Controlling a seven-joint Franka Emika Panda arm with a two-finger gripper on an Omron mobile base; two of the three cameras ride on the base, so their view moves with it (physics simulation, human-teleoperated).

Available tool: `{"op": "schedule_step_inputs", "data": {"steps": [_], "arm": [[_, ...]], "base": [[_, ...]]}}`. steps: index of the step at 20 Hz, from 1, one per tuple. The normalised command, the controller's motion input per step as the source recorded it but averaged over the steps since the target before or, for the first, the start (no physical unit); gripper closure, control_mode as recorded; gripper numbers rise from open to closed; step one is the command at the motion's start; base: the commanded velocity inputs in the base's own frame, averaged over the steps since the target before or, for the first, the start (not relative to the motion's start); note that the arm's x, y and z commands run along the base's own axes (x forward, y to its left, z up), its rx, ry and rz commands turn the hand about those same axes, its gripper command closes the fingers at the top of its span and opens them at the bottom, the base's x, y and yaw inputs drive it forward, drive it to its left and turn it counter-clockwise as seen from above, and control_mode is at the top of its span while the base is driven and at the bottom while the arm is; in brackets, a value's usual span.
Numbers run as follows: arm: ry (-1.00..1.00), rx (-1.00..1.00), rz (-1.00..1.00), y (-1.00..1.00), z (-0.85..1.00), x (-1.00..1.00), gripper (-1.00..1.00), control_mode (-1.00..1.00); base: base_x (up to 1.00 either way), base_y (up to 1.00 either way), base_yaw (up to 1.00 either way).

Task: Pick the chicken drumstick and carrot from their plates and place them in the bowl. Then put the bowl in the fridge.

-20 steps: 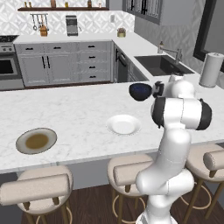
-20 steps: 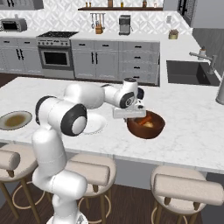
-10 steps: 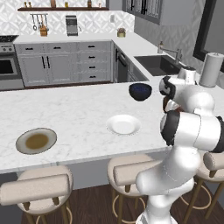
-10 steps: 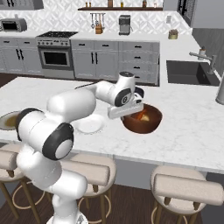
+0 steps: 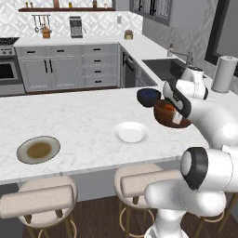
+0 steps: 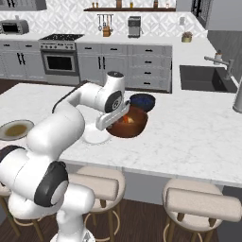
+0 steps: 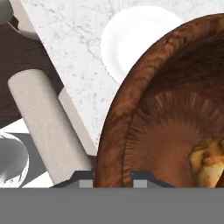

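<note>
My gripper (image 6: 107,124) is shut on the near rim of the coppery-brown bowl (image 6: 127,125) and holds it tilted just above the island counter. In the hand view the fingertips (image 7: 86,177) straddle that rim of the bowl (image 7: 166,127). The golden chicken drumstick (image 7: 208,164) lies inside the bowl, and an orange bit of the carrot (image 6: 126,119) shows there too. The bowl (image 5: 168,115) hangs right of the bare white plate (image 5: 131,133). The olive-grey plate (image 5: 38,149) sits bare at the far left. The fridge is out of view.
A dark navy bowl (image 5: 148,96) stands on the counter just behind the held bowl. A sink (image 5: 165,67) and a paper towel roll (image 5: 224,74) are at the back right. Padded stools (image 5: 39,201) line the island's near edge (image 5: 93,169).
The arm has swung round and carried the brown bowl toward the white plate. The plates and the navy bowl have stayed put.
</note>
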Motion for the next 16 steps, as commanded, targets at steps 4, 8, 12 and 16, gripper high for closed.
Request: {"op": "schedule_step_inputs", "data": {"steps": [4, 8, 12, 16], "arm": [[-0.01, -0.07, 0.43, 0.77, 0.64, -0.81, 1.00, -1.00], [-0.08, -0.12, 0.29, 0.41, 0.85, -0.89, 1.00, -1.00], [-0.07, -0.04, 0.18, 0.27, 0.43, -0.75, 1.00, -1.00], [0.00, 0.00, 0.13, 0.41, 0.09, -0.29, 1.00, -1.00]], "base": [[0.00, 0.00, 0.00], [0.00, 0.00, 0.00], [0.00, 0.00, 0.00], [0.00, 0.00, 0.00]]}}
